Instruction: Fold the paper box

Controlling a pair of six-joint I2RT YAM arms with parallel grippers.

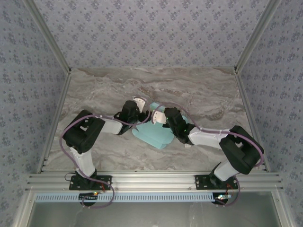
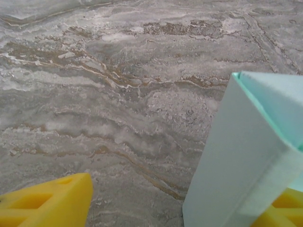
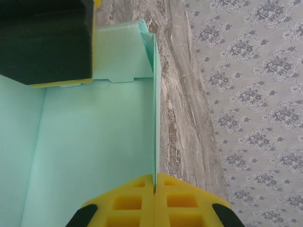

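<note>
The paper box (image 1: 152, 135) is pale turquoise card, partly folded, lying mid-table between the two arms. In the right wrist view its flat panel (image 3: 90, 151) spreads left, and a thin upright wall (image 3: 155, 109) runs straight into my right gripper (image 3: 155, 187), whose yellow fingers are shut on that wall's edge. My left gripper (image 1: 141, 113) is at the box's far left corner and stands open. In its own view a raised box wall (image 2: 246, 156) stands just in front of its right finger (image 2: 284, 213), with its left finger (image 2: 52, 203) far apart. One left finger (image 3: 45, 42) rests inside the box.
The grey marbled tabletop (image 1: 189, 90) stretches behind and to both sides of the box. Patterned walls (image 1: 151, 28) enclose the table on three sides. An aluminium rail (image 1: 151, 179) carrying the arm bases runs along the near edge.
</note>
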